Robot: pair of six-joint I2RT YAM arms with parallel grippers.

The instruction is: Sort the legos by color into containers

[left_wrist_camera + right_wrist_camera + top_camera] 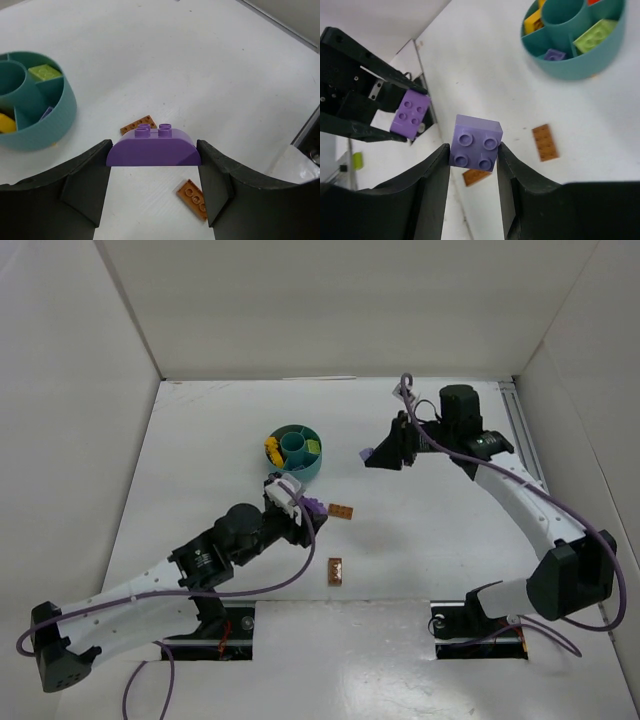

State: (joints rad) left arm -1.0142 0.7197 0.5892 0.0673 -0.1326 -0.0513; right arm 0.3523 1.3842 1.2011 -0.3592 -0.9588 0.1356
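Observation:
A rounded purple lego (pixel 153 147) sits clamped between the fingers of my left gripper (pixel 305 512), just below and right of the teal dish (pixel 306 471). My right gripper (pixel 378 455) is shut on a square purple lego (pixel 476 143), to the right of the dish. The dish (pixel 45 135) holds a lime green lego (pixel 45 73), a yellow one (pixel 5 122) and a purple one (pixel 554 54) in separate sections. Two flat brown legos lie on the table, one (pixel 341 511) beside the left gripper, the other (pixel 335 570) nearer the arm bases.
White walls box in the table on the left, back and right. A rail (pixel 522 425) runs along the right edge behind the right arm. Both arm bases stand at the near edge.

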